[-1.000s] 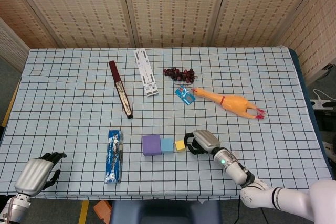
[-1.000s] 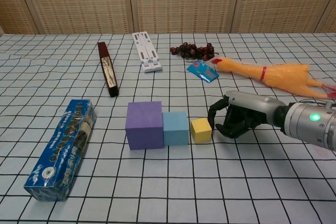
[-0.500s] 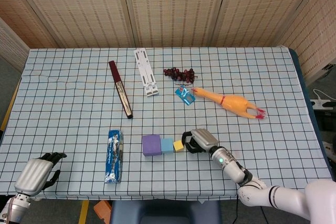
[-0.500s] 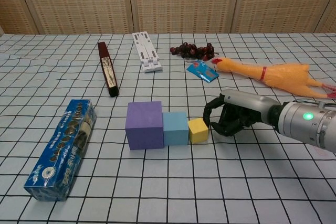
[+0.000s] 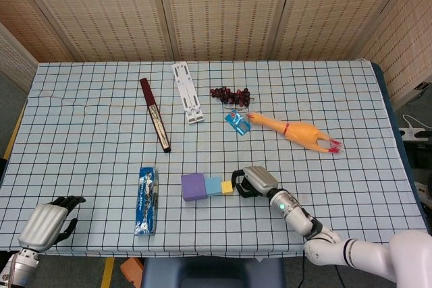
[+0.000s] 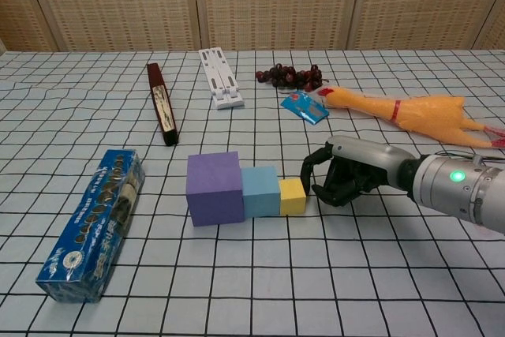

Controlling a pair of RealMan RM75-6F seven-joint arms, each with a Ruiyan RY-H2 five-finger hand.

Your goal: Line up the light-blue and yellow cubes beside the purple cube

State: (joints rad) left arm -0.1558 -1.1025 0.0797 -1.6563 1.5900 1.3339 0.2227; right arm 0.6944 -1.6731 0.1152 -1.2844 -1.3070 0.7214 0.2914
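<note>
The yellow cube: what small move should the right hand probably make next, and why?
Probably draw the right hand back off the yellow cube. The cube sits against the light-blue cube, which sits against the purple cube, so the row looks formed. The fingers, curled at the cube's side, grip nothing.

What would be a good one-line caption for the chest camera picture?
Right hand nudges yellow cube against light-blue cube and purple cube.

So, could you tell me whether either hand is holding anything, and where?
Nothing is held. The right hand, fingers curled, sits against the yellow cube; the left hand hovers above the table near its front-left edge.
</note>
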